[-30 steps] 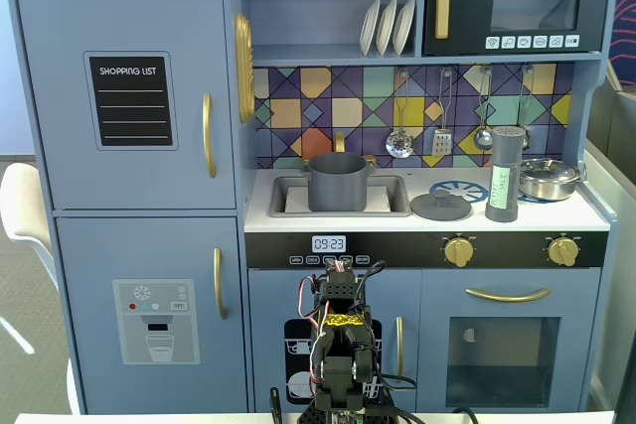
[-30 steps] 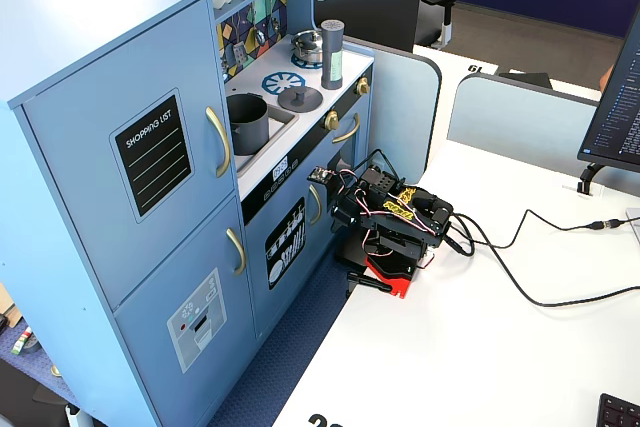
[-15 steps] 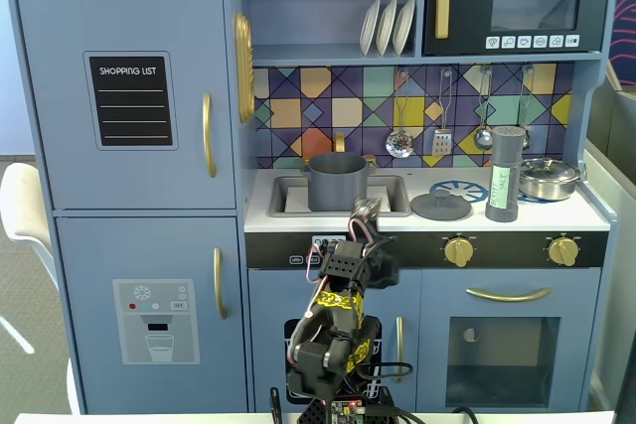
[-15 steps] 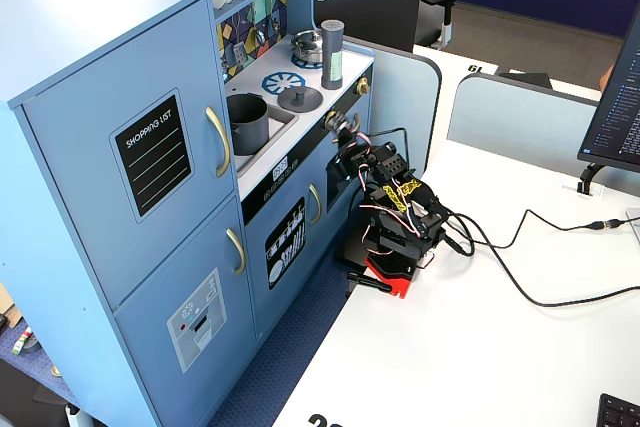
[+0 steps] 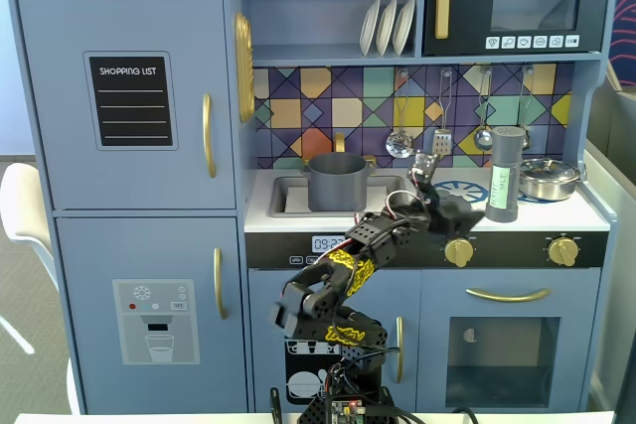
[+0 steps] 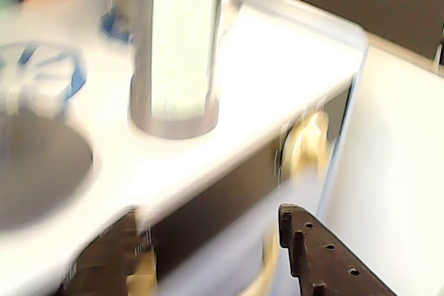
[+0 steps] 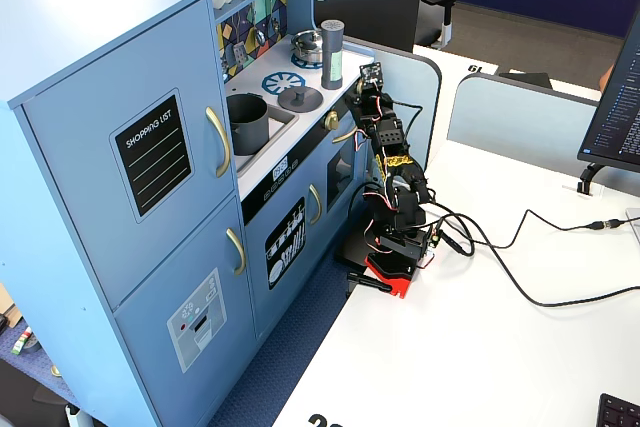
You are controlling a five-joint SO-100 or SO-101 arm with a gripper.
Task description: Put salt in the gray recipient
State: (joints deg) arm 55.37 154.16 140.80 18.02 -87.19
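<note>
We can't tell the gripper (image 5: 427,168) jaw state — wrist view blurred; risk: clipping the salt (image 5: 505,175) sideways, toppling it off the counter.

One fixed view faces the toy kitchen (image 5: 318,186) head-on from behind the arm (image 5: 348,295), well above counter height. Another fixed view looks down from high at the kitchen's fridge side, farther back, taking in the desk (image 7: 480,347). The blurred wrist view sits close above the counter (image 6: 263,81). All three share the salt (image 5: 505,176) (image 6: 177,46) (image 7: 332,52).
</note>
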